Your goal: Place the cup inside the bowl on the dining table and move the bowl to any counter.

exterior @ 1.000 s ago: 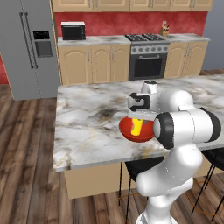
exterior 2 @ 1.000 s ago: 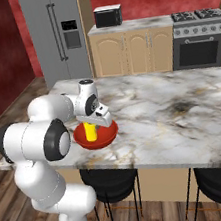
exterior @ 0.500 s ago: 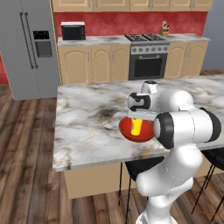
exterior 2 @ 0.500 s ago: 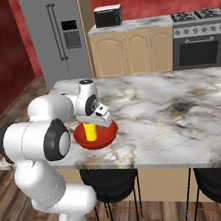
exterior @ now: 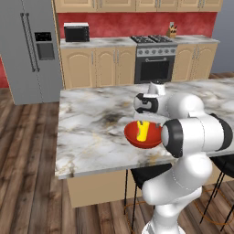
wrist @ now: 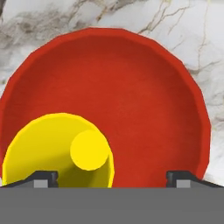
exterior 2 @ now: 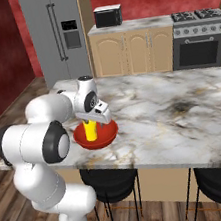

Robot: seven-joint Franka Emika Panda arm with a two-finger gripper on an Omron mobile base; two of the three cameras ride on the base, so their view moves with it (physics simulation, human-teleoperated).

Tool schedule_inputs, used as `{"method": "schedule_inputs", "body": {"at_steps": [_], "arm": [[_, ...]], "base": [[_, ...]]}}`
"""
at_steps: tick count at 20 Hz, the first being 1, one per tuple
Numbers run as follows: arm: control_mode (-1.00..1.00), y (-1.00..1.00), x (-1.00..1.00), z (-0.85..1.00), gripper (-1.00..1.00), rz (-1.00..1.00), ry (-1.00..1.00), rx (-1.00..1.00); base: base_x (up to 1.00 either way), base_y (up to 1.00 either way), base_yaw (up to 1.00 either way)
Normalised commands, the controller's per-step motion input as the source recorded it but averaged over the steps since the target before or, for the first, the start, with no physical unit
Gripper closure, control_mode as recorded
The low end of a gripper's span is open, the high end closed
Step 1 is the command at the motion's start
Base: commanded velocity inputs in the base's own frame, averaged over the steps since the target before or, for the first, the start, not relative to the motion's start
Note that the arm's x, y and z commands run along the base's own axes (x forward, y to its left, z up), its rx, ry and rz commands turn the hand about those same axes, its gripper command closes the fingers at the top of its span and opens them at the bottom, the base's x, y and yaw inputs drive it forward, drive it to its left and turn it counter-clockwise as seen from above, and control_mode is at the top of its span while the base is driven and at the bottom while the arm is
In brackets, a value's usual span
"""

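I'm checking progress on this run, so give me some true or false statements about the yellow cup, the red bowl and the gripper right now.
1. The small yellow handleless cup stands inside the wide glossy red bowl. True.
2. The bowl rests on the tan cabinet counter. False: it sits on the marble dining table.
3. The gripper is open. True.
4. The gripper grips the bowl's rim. False: its fingertips stand apart above the cup and bowl.

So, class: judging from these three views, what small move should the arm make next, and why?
Probably lift the open gripper straight up. The small yellow cup already stands inside the wide red bowl on the marble dining table, with the fingertips spread wide; next comes moving clear of the bowl.
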Motion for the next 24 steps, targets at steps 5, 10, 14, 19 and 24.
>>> {"method": "schedule_inputs", "body": {"at_steps": [5,10,14,19,24], "arm": [[-1.00,0.00,0.00,0.19,-1.00,0.00,0.00,0.00],[-1.00,0.00,0.00,0.11,-1.00,0.00,0.00,0.00],[-1.00,-0.01,-0.13,0.04,-1.00,0.00,0.00,0.00],[-1.00,-0.13,-0.33,0.00,-1.00,0.01,0.00,0.00],[-1.00,-0.20,-0.31,0.01,-1.00,0.04,0.00,0.00]], "base": [[0.00,0.00,0.00],[0.00,0.00,0.00],[0.00,0.00,0.00],[0.00,0.00,0.00],[0.00,0.00,0.00]]}}
